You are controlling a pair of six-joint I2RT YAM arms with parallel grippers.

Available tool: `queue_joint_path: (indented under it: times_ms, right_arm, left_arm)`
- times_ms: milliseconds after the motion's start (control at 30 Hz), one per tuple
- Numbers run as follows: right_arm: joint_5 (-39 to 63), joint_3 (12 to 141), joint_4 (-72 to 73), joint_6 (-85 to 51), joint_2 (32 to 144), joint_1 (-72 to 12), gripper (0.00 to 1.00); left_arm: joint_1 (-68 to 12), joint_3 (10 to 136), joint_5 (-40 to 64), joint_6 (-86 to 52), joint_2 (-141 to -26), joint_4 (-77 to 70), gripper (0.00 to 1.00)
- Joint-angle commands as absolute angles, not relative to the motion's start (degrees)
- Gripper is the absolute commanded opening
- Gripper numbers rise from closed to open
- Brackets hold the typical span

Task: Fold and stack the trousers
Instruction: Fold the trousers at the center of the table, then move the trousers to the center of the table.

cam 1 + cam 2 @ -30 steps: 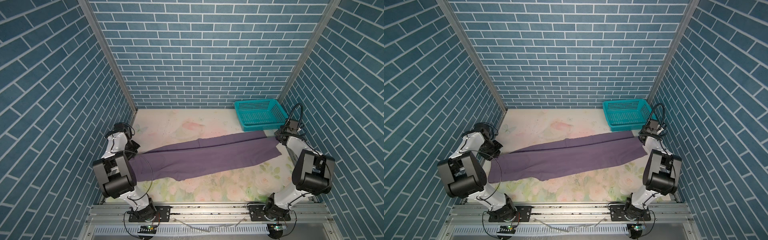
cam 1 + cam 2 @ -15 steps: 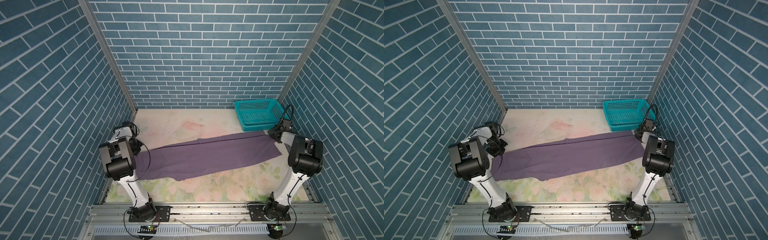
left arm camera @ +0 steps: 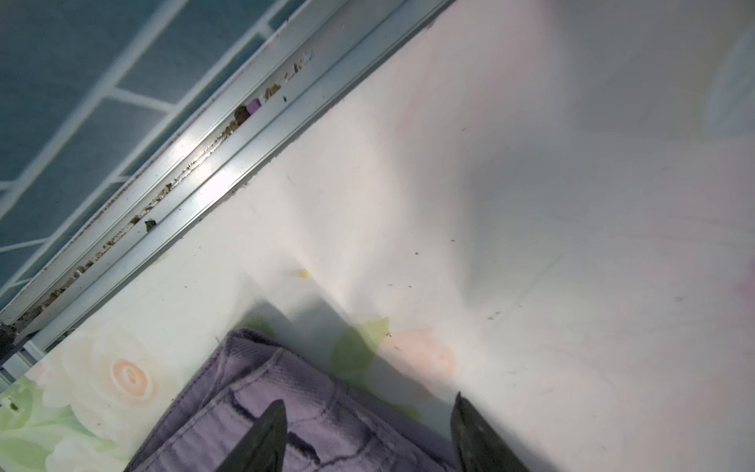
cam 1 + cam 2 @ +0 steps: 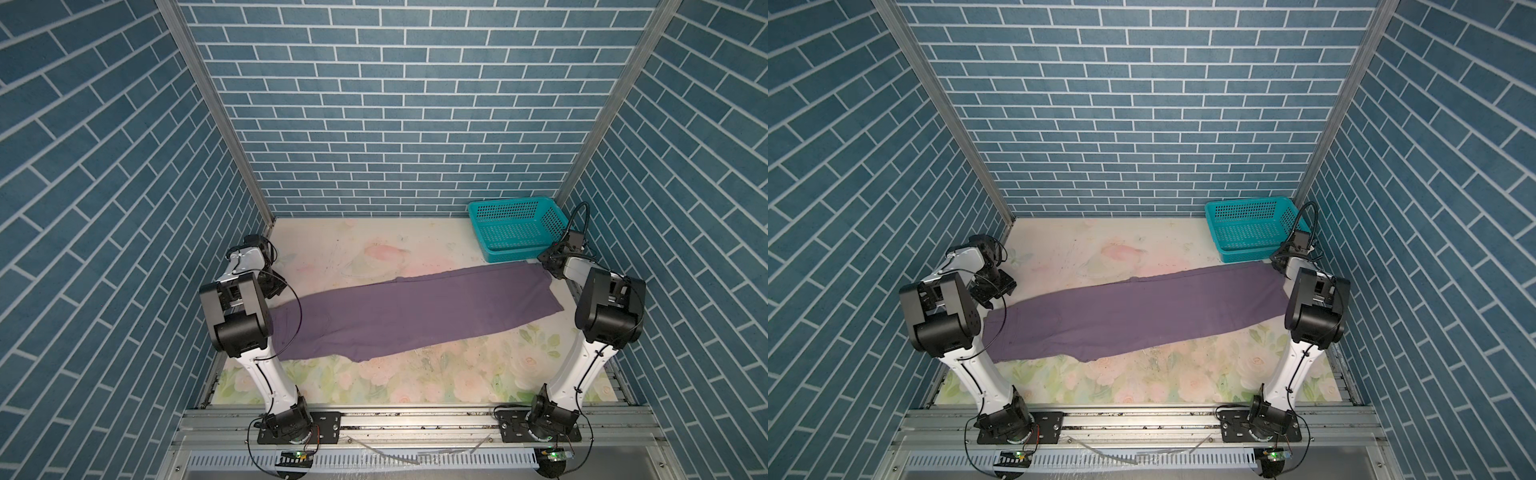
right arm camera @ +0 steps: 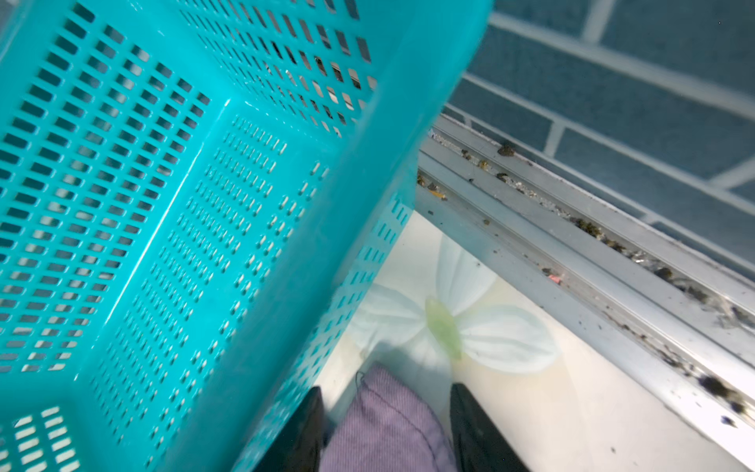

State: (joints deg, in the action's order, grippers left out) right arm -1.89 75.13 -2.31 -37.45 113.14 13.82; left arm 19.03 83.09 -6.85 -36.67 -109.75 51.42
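One pair of purple trousers [image 4: 415,316] lies stretched flat across the flowered worktop [image 4: 374,249], one end just beside the teal basket [image 4: 509,203], while the left hand [image 3: 368,400] and right hand [image 5: 385,388] each sit spread apart over an end, gripping nothing.

place: robot test cell | evidence: brick-print panels [image 4: 407,104], aluminium rail [image 4: 415,420], floral tabletop [image 4: 415,374]

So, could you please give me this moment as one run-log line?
trousers: laid full-length across table | left jaws: open over waistband | right jaws: open around leg end, beside basket
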Motion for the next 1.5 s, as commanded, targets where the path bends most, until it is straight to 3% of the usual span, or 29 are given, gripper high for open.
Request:
queue_joint_path:
  times_ms: [0, 67, 200, 267, 333, 500, 667, 767, 833, 1200, 1467]
  right_arm:
    - [-2.2, 73.5, -8.4, -35.8, 105.7, 13.9, 0.52]
    - [-2.9, 68.8, -9.2, -36.2, 101.3, 13.8, 0.52]
    - [-1.9, 61.7, -12.0, -35.6, 94.9, 13.8, 0.36]
    - [-2.5, 58.5, -13.5, -35.1, 91.8, 13.8, 0.24]
    - [-2.9, 55.7, -14.4, -35.5, 89.2, 13.8, 0.0]
    - [-2.0, 53.5, -19.4, -35.8, 85.7, 13.9, 0.0]
    - [-4.0, 53.3, -25.5, -33.9, 85.2, 14.2, 0.01]
    - [-4.9, 53.8, -28.5, -32.8, 86.5, 14.8, 0.28]
    - [-4.9, 54.1, -29.5, -32.4, 87.9, 15.7, 0.34]
    - [-3.9, 53.5, -26.4, -33.1, 92.7, 21.4, 0.42]
    - [-1.2, 56.6, -22.5, -34.8, 99.8, 21.6, 0.42]
  left_arm:
    - [16.0, 84.2, -9.8, -36.1, -103.2, 55.0, 0.65]
    - [13.8, 83.2, -10.7, -35.4, -99.8, 55.8, 0.65]
    - [12.0, 77.0, -8.8, -35.0, -92.7, 54.7, 0.6]
    - [11.7, 72.4, -7.7, -34.9, -88.8, 54.1, 0.58]
    - [11.0, 66.7, -6.4, -35.0, -84.8, 52.5, 0.54]
    - [10.2, 52.9, -2.3, -36.3, -76.8, 47.7, 0.48]
    - [10.3, 49.4, -1.1, -34.4, -77.6, 47.0, 0.69]
    - [10.3, 48.0, -0.2, -34.1, -79.0, 46.5, 0.71]
    - [10.3, 46.8, 0.7, -34.4, -79.7, 45.3, 0.72]
    - [10.3, 45.3, 1.9, -34.9, -85.9, 42.5, 0.71]
    - [10.3, 45.2, 1.1, -37.3, -87.5, 39.9, 0.68]
